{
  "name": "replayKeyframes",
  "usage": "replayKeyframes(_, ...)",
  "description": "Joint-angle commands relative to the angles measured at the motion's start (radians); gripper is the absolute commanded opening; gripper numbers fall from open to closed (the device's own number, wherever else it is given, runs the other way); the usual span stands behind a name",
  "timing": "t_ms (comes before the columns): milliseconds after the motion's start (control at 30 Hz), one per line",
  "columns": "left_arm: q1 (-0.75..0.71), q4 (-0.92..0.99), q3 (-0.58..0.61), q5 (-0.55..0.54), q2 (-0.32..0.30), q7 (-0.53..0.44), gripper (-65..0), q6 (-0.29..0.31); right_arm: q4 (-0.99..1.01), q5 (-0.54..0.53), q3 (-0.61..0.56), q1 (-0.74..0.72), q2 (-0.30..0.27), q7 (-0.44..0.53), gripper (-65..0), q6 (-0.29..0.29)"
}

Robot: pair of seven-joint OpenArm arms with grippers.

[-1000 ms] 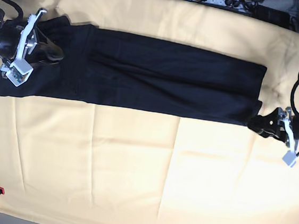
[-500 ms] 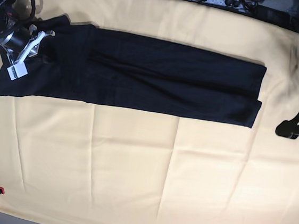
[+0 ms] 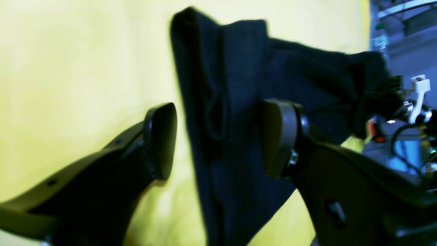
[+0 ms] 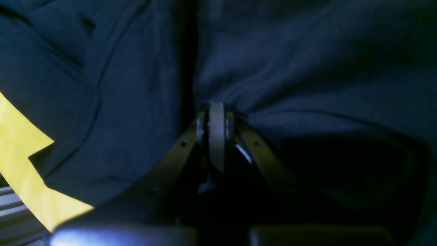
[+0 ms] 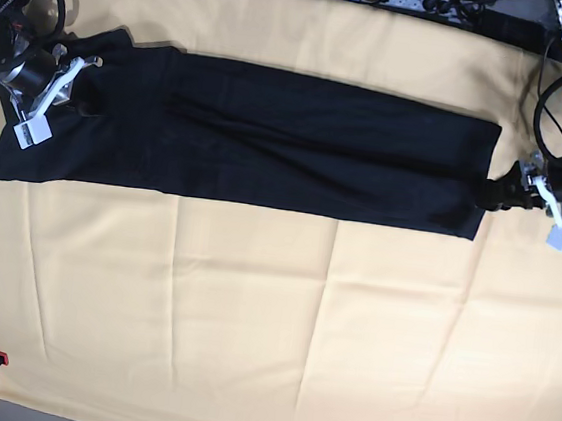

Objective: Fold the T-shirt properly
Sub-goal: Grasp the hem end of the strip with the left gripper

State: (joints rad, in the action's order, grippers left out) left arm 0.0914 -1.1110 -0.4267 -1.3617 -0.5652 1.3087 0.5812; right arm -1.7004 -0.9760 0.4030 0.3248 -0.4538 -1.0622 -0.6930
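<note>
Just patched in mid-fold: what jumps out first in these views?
The black T-shirt dominates, folded into one long band across the upper part of the yellow table cloth. At its base-view left end the right pincer is shut on the fabric. At the opposite end the left pincer is open, straddling the shirt's edge without gripping.

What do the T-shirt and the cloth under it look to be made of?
T-shirt: soft black knit fabric, likely cotton jersey, matte; it lies limp, with soft folds and stitched hems in the wrist views. Yellow table cloth: thin woven fabric, matte; faint parallel fold creases run front to back. Exact fibre of either cannot be told.
</note>
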Motion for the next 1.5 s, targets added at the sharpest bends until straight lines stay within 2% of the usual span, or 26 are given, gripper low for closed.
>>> replayKeyframes(0, 0.011, -0.014, -0.008, -0.005, -0.008, -0.002, -25.5, 0.002, -0.013, -0.018, 0.008, -0.006, -0.02, 0.011, -65.0, -0.005)
replayKeyframes(133, 0.002, -0.014, -0.007, 0.019, 0.034, -0.003, -25.5, 0.001, -0.013, -0.018, 0.008, -0.006, -0.02, 0.011, -65.0, -0.005)
replayKeyframes(267, -0.008, -0.014, -0.005, 0.019, 0.043, -0.001, -25.5, -0.002, -0.013, -0.018, 0.008, -0.006, -0.02, 0.011, -65.0, -0.005)
replayKeyframes(600, 0.003, -0.014, -0.006, 0.029, -0.084, -0.007, -25.5, -0.002, -0.013, -0.018, 0.008, -0.006, -0.02, 0.011, -65.0, -0.005)
replayKeyframes(900, -0.048, -0.014, -0.005, 0.134, -0.05, -0.047, -25.5, -0.06, -0.013, -0.021, 0.008, -0.009, -0.02, 0.011, -65.0, -0.005)
replayKeyframes(1100, -0.052, -0.014, 0.031, 0.106, -0.05, -0.044, -25.5, -0.059, -0.013, -0.064, 0.008, -0.009, -0.02, 0.014, -65.0, -0.005)
replayKeyframes(1267, -0.052, -0.014, 0.034, 0.035, -0.05, -0.02, -25.5, -0.049, -0.013, -0.064, 0.008, -0.009, -0.02, 0.014, -65.0, -0.005)
replayKeyframes(1467, -0.052, -0.014, 0.034, 0.01, -0.05, -0.006, -25.5, -0.047, -0.013, -0.064, 0.008, -0.009, -0.02, 0.015, -65.0, -0.005)
